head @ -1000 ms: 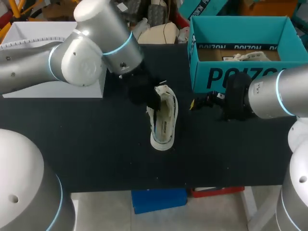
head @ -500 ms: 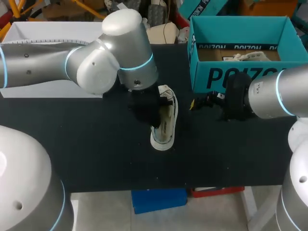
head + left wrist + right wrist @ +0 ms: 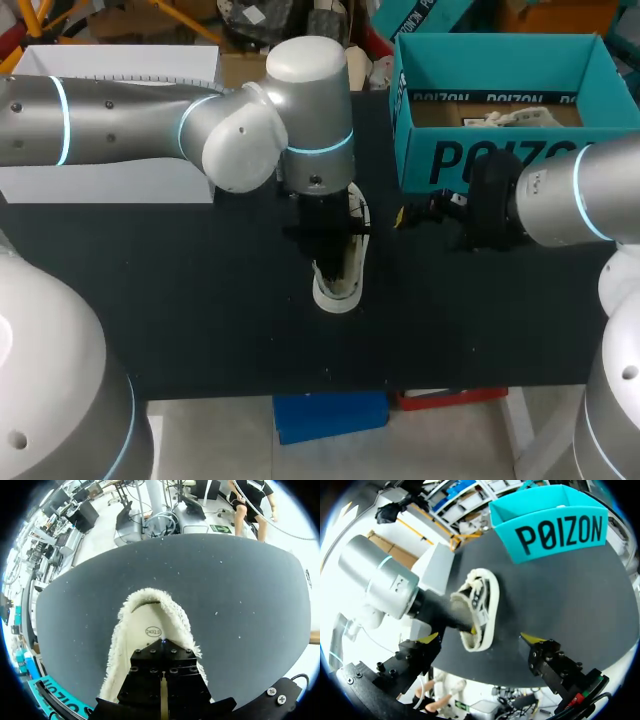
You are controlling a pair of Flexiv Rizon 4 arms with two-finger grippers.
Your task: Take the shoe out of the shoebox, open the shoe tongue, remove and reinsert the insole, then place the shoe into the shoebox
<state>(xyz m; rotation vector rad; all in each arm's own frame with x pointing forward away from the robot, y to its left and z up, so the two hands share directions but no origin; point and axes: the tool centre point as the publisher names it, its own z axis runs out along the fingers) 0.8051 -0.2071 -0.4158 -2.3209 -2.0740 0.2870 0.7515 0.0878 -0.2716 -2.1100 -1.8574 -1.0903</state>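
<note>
Shoe (image 3: 338,288) on table (image 3: 200,300), likely soft, light; fleecy rim looks the best hold; right gripper (image 3: 480,639) has fingers spread, empty; left gripper (image 3: 328,245) inside the shoe, grip cannot be told.

Head view high behind; wrist views close; shared shoe (image 3: 338,288)

One shoe (image 3: 341,272) lies in the middle of the frame on the single dark tabletop (image 3: 200,310), and one insole (image 3: 150,622) shows inside it. One teal shoebox (image 3: 500,160) stands at the upper right, holding one pale item (image 3: 510,117) too small to identify. One white box (image 3: 100,185) sits at the upper left. Two arms come in, one left arm (image 3: 120,115) and one right arm (image 3: 590,195). Each carries one gripper, making two: the left gripper (image 3: 322,228) and the right gripper (image 3: 420,212), which shows two yellow tips (image 3: 532,638).
</note>
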